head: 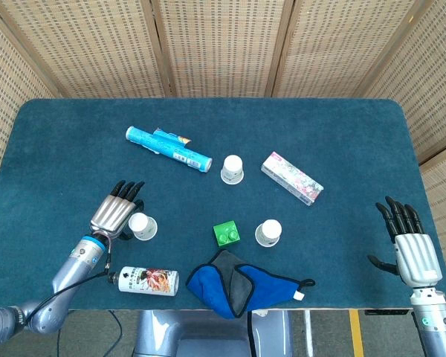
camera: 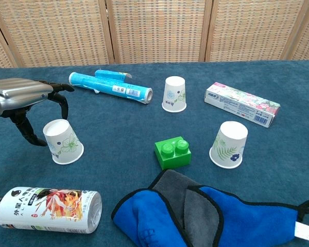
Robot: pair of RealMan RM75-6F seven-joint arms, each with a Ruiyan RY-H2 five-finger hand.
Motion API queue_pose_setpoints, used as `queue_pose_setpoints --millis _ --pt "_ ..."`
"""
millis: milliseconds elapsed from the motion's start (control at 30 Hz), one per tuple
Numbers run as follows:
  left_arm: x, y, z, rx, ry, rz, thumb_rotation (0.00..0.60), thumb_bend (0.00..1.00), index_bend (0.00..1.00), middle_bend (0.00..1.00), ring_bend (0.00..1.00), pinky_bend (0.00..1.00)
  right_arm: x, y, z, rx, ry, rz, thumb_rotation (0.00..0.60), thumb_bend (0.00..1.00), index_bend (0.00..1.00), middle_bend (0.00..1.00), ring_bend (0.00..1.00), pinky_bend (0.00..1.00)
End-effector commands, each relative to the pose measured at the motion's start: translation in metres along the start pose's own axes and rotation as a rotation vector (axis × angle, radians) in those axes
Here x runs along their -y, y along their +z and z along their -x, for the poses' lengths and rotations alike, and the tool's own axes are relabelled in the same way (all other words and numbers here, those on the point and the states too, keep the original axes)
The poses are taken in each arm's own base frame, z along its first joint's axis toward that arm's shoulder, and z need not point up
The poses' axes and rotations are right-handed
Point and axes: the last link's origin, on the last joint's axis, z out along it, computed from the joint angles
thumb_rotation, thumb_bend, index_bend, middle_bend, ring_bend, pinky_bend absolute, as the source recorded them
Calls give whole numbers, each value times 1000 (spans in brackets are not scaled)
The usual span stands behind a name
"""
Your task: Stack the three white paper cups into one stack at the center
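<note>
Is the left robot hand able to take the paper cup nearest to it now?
Probably yes. The left robot hand is open right beside the cup, index finger behind it and thumb in front, and nothing stands between them.

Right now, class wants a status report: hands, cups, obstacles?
Left hand open beside left cup; right hand open, idle. Three cups unstacked. Green block sits centre.

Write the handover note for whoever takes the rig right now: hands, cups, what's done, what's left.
Left hand: fingers apart around the left cup, holding nothing; whether it touches the cup cannot be told.
Right hand: open, idle at the table's right edge.
Cups: all three upside down and apart. Left cup by the left hand, back cup near the blue tube, right cup beside the green brick.
Done: nothing stacked.
Left: grip the left cup, then stack all three at the center.
</note>
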Motion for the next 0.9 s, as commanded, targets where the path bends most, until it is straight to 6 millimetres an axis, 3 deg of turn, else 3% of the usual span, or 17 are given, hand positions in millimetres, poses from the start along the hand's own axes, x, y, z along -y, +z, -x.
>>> queue_pose_setpoints --millis 33,167,533,900 --pt "-3 5 1 -4 1 -5 600 137 432 0 0 18 0 0 0 1 1 -1 600 59 36 0 0 0" --pt "-8 8 1 -20 -13 -3 600 192 508 0 0 39 -1 0 -1 -1 4 1 600 60 36 0 0 0" --pt "-13 15 -30 -101 -29 19 600 192 503 0 0 39 -5 4 1 10 9 21 600 60 36 0 0 0" --pt "-35 56 -85 -240 -83 50 600 191 495 0 0 36 -20 13 4 28 9 83 600 60 38 0 0 0"
